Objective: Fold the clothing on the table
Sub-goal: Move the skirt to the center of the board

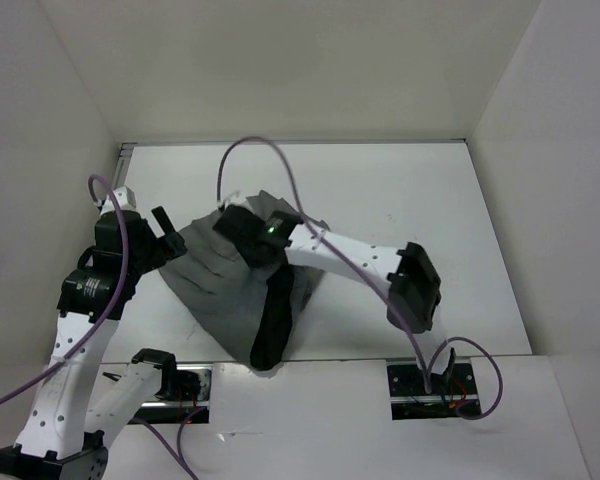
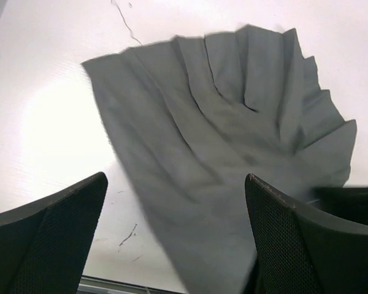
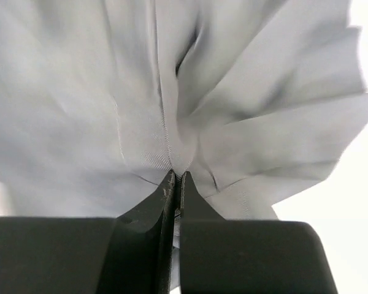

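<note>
1. The skirt (image 1: 208, 275) lies fanned out on the counter (image 1: 400, 200), left of middle, dark band (image 1: 272, 322) toward our bases.
2. Our right claw (image 3: 175, 179) is clamped on a pinch of cloth near the skirt's middle. The left claw (image 2: 175, 177) hangs wide apart by the skirt's left edge, holding nothing.
3. To fold well, we'd lift just enough to clear the cloth, carry that part low toward the band, and not let the pinch slip.
4. The left claw could pin the other side so nothing drags.
</note>
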Motion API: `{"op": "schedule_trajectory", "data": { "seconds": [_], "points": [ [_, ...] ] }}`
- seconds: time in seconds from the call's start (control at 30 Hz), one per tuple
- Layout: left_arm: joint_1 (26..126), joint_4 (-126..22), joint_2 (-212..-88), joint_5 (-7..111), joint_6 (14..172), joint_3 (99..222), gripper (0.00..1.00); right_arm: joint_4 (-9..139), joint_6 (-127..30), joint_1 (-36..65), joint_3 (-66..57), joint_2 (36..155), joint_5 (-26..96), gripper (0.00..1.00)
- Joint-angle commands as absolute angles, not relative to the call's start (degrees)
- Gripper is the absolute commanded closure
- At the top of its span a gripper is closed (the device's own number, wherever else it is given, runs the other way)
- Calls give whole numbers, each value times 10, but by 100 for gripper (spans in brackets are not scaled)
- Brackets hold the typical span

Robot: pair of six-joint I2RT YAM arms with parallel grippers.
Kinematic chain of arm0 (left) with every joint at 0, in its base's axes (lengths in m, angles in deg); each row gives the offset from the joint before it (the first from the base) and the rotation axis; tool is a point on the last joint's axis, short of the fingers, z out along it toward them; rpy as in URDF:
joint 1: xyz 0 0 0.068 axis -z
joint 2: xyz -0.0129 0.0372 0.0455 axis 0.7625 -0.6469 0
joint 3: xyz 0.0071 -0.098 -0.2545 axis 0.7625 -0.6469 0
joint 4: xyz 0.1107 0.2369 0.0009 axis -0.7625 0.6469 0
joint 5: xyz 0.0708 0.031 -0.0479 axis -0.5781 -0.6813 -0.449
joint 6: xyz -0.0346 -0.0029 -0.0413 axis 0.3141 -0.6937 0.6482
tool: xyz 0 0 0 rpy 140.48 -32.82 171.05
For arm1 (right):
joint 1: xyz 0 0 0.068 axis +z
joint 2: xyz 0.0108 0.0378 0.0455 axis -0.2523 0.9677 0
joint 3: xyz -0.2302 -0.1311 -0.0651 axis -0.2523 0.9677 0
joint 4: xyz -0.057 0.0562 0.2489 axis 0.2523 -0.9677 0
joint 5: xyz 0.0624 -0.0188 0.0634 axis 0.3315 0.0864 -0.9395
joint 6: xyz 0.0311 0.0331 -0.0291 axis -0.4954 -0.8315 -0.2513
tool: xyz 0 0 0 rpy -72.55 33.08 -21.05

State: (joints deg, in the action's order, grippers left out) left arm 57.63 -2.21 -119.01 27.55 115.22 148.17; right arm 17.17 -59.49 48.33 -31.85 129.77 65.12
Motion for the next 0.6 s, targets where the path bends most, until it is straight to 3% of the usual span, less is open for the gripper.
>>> {"op": "schedule_trajectory", "data": {
  "seconds": [0.0, 0.33, 0.43, 0.57],
  "points": [
    [572, -31, -1185, 307, 1165, 1489, 1, 91, -609, 421, -434, 1188, 712, 100],
    [572, -54, -1216, 354, 1148, 1478, 1, -39, -640, 280, -725, 1167, 688, 100],
    [572, -64, -1232, 372, 1142, 1471, 1, -45, -662, 256, -760, 1167, 745, 100],
    [572, -70, -1252, 397, 1136, 1465, 1, -45, -662, 256, -766, 1215, 709, 100]
  ]
}}
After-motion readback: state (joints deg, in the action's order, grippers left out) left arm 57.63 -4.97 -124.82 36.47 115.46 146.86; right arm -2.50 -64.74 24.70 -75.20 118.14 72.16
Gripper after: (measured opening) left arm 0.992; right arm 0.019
